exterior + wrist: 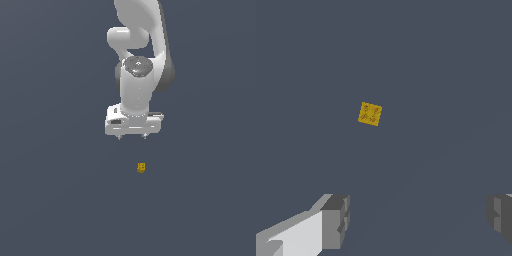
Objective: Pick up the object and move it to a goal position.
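The object (141, 168) is a tiny yellow-gold block with faint dark markings, lying on the dark grey floor. It also shows in the wrist view (370, 114). My white gripper (132, 136) hangs above the floor, apart from the object, which lies lower in the exterior view and slightly to that view's right. The gripper (416, 220) is open and empty: its two grey fingertips (336, 220) stand wide apart in the wrist view, with nothing between them.
The flat dark grey floor (60, 200) fills both views. The white arm (142, 45) rises behind the gripper in the exterior view. No other objects or goal marker show.
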Controlling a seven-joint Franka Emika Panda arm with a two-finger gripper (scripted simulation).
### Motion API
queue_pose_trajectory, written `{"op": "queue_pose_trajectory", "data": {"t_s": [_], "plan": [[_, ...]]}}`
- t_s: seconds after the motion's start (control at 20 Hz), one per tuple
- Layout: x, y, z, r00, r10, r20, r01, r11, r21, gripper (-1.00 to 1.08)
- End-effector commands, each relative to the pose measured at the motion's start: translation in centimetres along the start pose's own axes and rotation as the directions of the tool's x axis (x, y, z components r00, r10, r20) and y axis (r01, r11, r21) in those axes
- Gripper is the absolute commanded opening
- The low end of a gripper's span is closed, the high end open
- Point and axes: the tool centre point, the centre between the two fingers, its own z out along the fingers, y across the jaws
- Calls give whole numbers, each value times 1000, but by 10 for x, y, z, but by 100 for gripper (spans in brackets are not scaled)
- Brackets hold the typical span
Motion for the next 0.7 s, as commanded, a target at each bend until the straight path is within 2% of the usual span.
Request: {"op": "queue_pose_trajectory", "data": {"t_s": [0.0, 0.4, 0.65], "plan": [[0, 0, 0, 1000, 0, 0, 0, 1000, 0, 100], [1, -15, 0, 1000, -23, 13, 23, 1000, 20, 100], [1, -15, 0, 1000, -22, 13, 21, 1000, 20, 100]]}}
